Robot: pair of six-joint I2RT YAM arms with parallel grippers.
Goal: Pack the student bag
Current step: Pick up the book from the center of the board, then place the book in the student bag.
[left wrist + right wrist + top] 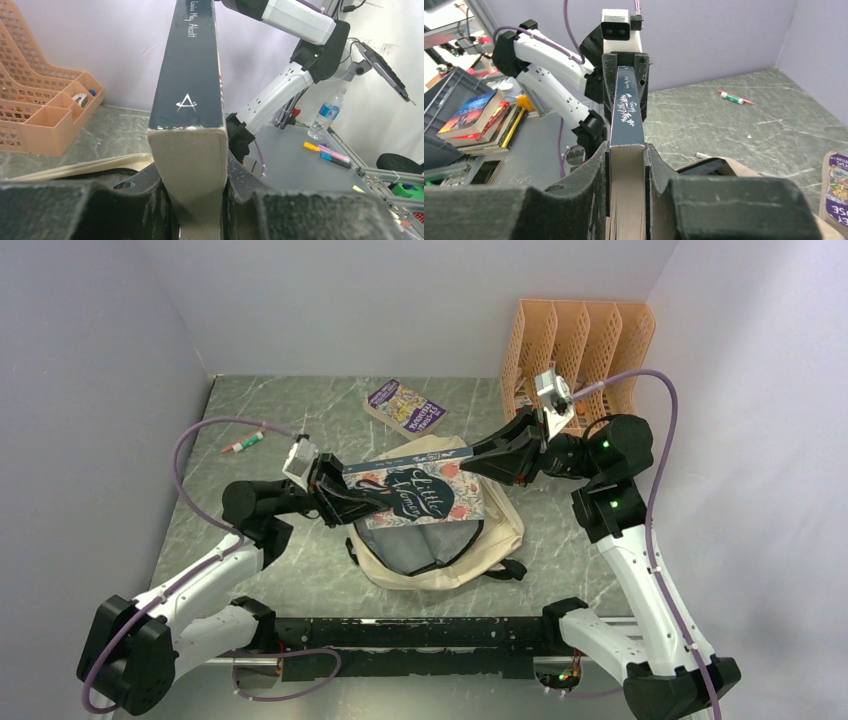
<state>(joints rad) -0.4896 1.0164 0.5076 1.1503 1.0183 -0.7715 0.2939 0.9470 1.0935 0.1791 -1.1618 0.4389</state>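
clamping book (420, 490) ends, student bag (440, 568) below fingers (125, 210)

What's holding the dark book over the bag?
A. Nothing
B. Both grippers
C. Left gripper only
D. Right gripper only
B: the left gripper and right gripper each clamp one end of the book above the bag.

"Little Women" on book (425, 490) cover; "Louisa May Alcott" on its spine (192, 65)
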